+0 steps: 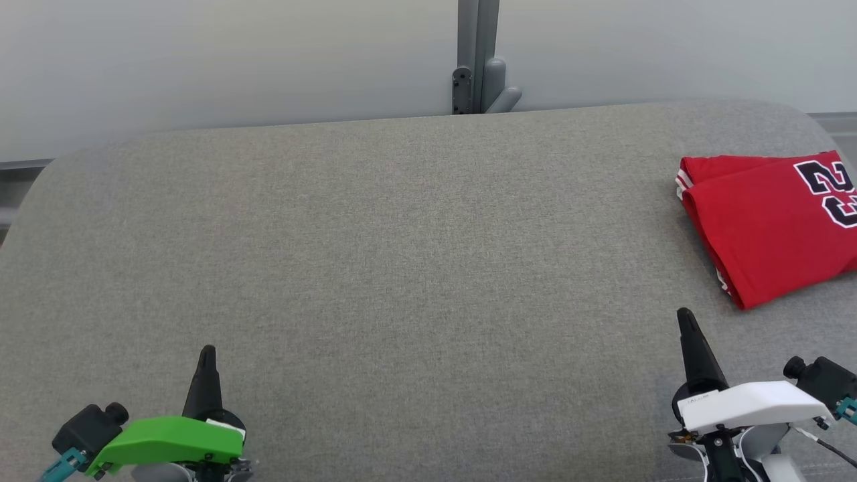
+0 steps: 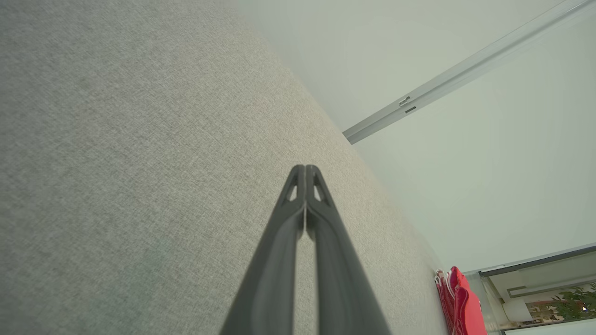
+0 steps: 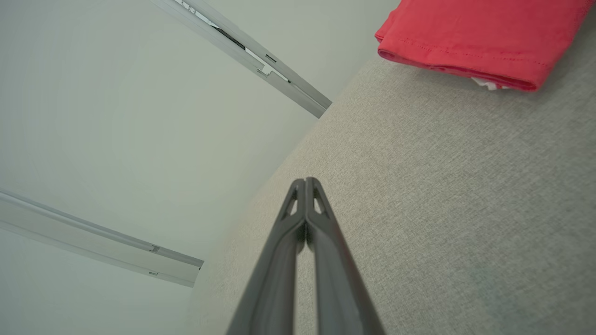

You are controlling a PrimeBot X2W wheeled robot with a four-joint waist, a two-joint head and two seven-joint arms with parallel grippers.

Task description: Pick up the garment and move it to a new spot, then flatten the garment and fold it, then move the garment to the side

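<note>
Red jersey (image 1: 770, 234), folded, is looking already set aside, so I judge the step is finishing cleanly: any last nudge is needing a slow, flat push so the layers are staying stacked. It is lying at the grey fabric table's (image 1: 402, 268) right edge, ahead-right of the clenched, empty right gripper (image 1: 684, 314), not touching; the left gripper (image 1: 207, 349), likewise clenched, is sitting well apart.

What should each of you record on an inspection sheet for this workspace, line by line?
Surface: grey fabric-covered table, smooth.
Job's things: red jersey, folded, lying at the table's right side.
Clutter: nothing seen.
End effectors: left end effector and right end effector both shut, holding nothing.
Cables: thin cable by the right wrist.
Surroundings: pale wall and grey post behind the table.
</note>
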